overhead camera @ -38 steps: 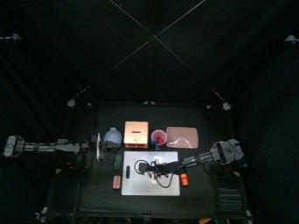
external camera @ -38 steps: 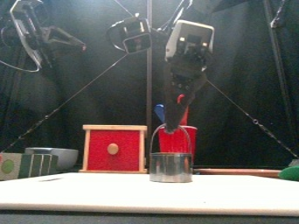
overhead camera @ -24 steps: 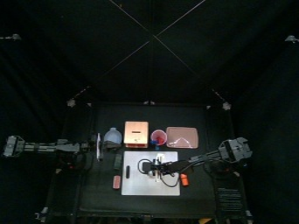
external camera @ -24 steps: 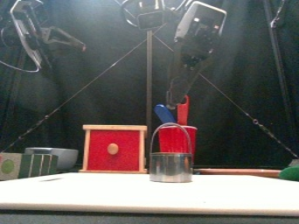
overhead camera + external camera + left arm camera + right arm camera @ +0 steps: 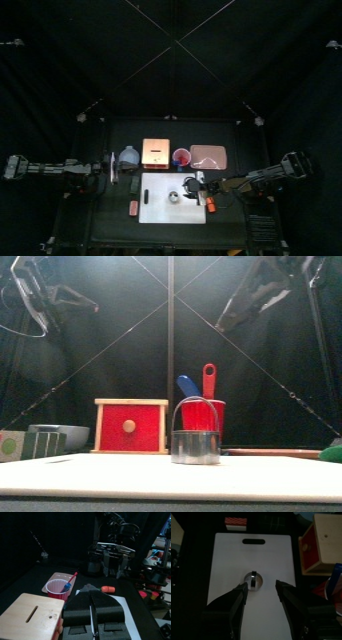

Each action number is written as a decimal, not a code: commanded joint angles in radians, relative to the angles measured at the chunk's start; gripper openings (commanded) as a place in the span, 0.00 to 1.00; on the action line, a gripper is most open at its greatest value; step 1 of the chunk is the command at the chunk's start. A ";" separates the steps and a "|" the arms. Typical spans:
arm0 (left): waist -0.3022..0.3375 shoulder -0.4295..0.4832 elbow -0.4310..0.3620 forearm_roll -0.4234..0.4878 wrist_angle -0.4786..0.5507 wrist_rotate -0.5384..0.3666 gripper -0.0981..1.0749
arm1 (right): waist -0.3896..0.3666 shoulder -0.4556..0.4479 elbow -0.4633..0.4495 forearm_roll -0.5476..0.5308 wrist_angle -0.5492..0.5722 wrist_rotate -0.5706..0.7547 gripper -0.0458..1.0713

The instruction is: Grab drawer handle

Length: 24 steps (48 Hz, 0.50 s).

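The drawer [image 5: 158, 153] is an orange-tan box at the back of the table; its red front with a round knob [image 5: 130, 426] faces the front view. It also shows in the left wrist view [image 5: 32, 615] and the right wrist view [image 5: 322, 546]. My left gripper [image 5: 112, 170] is shut and empty, to the left of the drawer and apart from it; its jaws [image 5: 93, 614] meet in a line. My right gripper [image 5: 261, 586] is open and empty above a small metal cup [image 5: 252, 580] on the white sheet [image 5: 231, 562], away from the drawer.
A red cup [image 5: 201, 414] holding a blue and a red utensil stands beside the drawer, behind the metal cup [image 5: 195, 446]. A pinkish tray [image 5: 210, 156] lies at the back right. Small orange items [image 5: 210, 203] lie by the sheet's edges. A grey bowl [image 5: 54, 438] stands at the far left.
My right arm has drawn back to the right and risen away from the cups, out of the middle of the front view. The left arm has not moved.
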 commanded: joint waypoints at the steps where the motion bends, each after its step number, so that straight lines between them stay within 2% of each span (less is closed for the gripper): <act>1: -0.002 0.003 -0.014 0.029 -0.018 0.002 0.14 | -0.026 -0.080 0.072 -0.014 -0.104 0.000 0.79; 7: -0.017 0.003 -0.011 0.077 -0.017 0.002 0.14 | -0.071 -0.153 0.175 -0.017 -0.229 0.000 0.79; 11: -0.032 0.003 -0.008 0.087 -0.012 0.000 0.14 | -0.098 -0.179 0.215 -0.014 -0.273 0.000 0.79; 24: -0.034 0.003 -0.002 0.083 -0.012 0.000 0.14 | -0.141 -0.190 0.244 -0.015 -0.295 -0.003 0.79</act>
